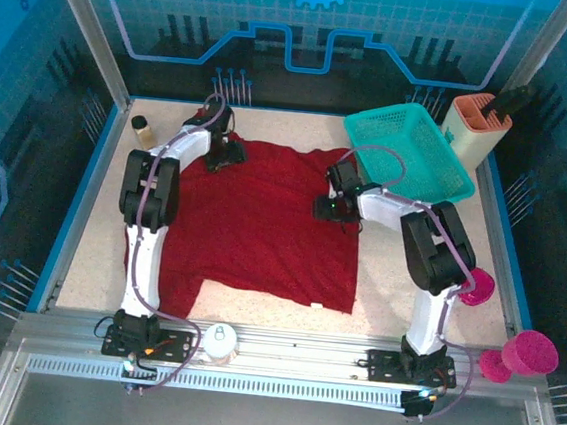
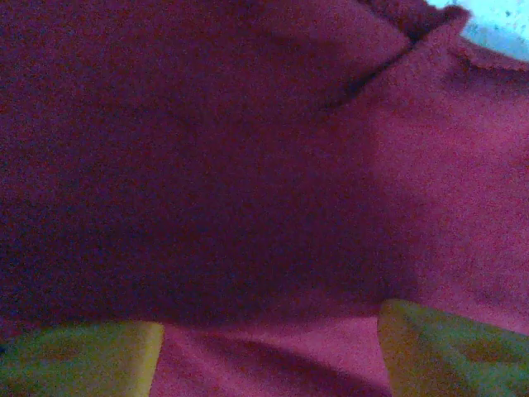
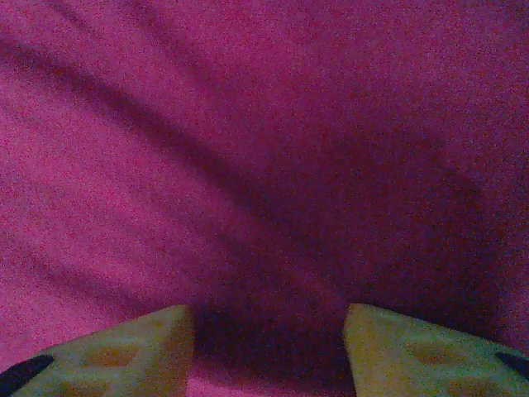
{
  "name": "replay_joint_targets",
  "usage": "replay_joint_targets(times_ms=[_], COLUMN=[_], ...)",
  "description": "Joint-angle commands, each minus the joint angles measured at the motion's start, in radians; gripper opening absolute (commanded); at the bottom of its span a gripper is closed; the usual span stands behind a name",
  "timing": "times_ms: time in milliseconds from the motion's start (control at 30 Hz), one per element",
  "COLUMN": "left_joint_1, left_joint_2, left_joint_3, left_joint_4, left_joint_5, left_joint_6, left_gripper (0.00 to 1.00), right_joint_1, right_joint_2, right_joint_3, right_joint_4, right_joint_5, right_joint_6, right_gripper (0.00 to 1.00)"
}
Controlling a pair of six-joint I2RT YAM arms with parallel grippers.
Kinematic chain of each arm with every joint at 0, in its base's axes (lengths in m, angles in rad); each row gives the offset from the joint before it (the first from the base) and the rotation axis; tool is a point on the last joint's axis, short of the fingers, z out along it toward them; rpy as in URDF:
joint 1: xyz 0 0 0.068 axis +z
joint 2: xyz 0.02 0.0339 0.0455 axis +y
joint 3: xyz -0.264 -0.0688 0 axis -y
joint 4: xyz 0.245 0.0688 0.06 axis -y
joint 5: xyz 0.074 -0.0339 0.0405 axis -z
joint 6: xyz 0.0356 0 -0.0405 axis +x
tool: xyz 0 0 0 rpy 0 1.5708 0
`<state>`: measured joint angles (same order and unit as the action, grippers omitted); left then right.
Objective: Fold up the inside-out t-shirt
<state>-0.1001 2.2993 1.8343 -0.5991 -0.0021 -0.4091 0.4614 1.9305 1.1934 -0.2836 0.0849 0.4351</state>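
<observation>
Two arms are down on the cloth right now, and the dark red t-shirt (image 1: 262,231) lies spread across the middle of the bench (image 1: 382,282), its near hem running close to the front rail and its far edge up towards the back wall. Over on the left, the left fingers (image 1: 223,152) sit at the far left corner of the shirt, and from the left wrist camera those yellow-green fingers (image 2: 74,360) stand well apart, red fabric stretched across the gap between them and a seamed edge (image 2: 488,58) of the garment showing at the top right. Across on the other side, the right fingers (image 1: 332,205) are planted at the shirt's right edge, just near of the teal basket (image 1: 410,149); from the right wrist camera the fingers (image 3: 124,351) are parted too, soft creases of cloth running under them, no fold pinched on either side that can be made out. Far right corner, a beige holder (image 1: 478,126) stands behind the basket; a small bottle (image 1: 143,129) stands at the far left of the bench, clear of the shirt
</observation>
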Motion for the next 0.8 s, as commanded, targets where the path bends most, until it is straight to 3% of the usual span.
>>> replay_joint_targets(times_ms=[0, 133, 233, 367, 467, 600, 667, 767], left_joint_1=[0.011, 0.031, 0.035, 0.072, 0.109, 0.111, 0.11, 0.109], left_joint_2=[-0.016, -0.185, -0.349, -0.444, -0.446, -0.402, -0.323, -0.169], left_joint_3=[0.029, -0.086, -0.257, -0.383, -0.45, -0.509, -0.458, -0.294], left_joint_4=[-0.15, -0.261, -0.207, -0.213, -0.226, -0.154, -0.158, -0.245], left_joint_5=[-0.001, 0.019, 0.007, -0.05, -0.013, 0.008, 0.024, 0.015], left_joint_6=[0.031, -0.05, -0.092, -0.209, -0.294, -0.301, -0.271, -0.221], left_gripper=[0.71, 0.73, 0.77, 0.79, 0.77, 0.75, 0.75, 0.74], right_joint_1=[0.089, 0.134, 0.089, 0.018, 0.008, 0.031, 0.044, 0.088], right_joint_2=[-0.033, -0.136, -0.201, -0.105, -0.007, 0.026, 0.014, 0.0], right_joint_3=[-0.08, -0.097, -0.075, -0.015, 0.056, 0.049, -0.001, -0.067], right_joint_4=[-0.11, -0.132, -0.071, 0.088, 0.045, -0.044, -0.079, -0.152], right_joint_5=[0.018, -0.086, -0.143, -0.144, -0.045, -0.005, 0.015, 0.146], right_joint_6=[-0.028, -0.056, -0.093, -0.171, -0.199, -0.176, -0.15, -0.151], right_gripper=[0.54, 0.56, 0.62, 0.62, 0.59, 0.59, 0.57, 0.55])
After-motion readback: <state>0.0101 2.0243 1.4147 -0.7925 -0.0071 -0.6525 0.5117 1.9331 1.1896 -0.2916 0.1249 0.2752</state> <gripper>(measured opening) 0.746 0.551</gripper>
